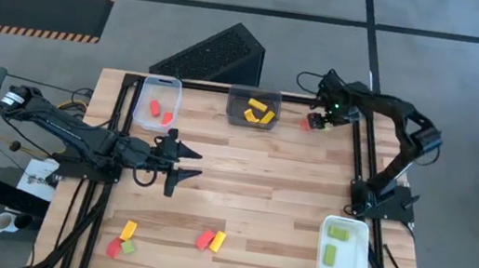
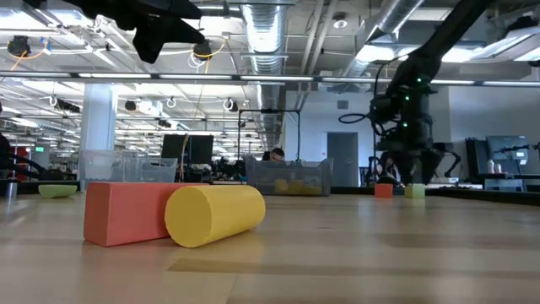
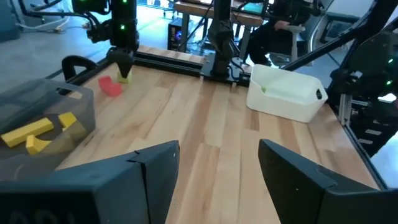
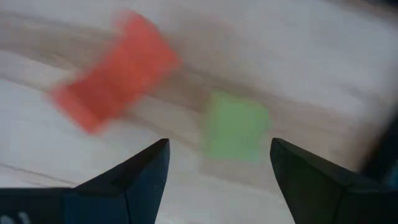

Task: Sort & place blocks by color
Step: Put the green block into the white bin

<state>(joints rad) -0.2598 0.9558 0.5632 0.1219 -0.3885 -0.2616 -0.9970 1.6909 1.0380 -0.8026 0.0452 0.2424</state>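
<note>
Spread right gripper hangs over a green block, a red block at its ten o'clock on the worktop. Closing off-centre could nudge either away. Left gripper, parted, waits mid-worktop.

3 trays sat on the wooden table: a clear tray and a dark grey tray along the far edge, and a white tray near the right edge. A dark slanted box lay beyond the table.
</note>
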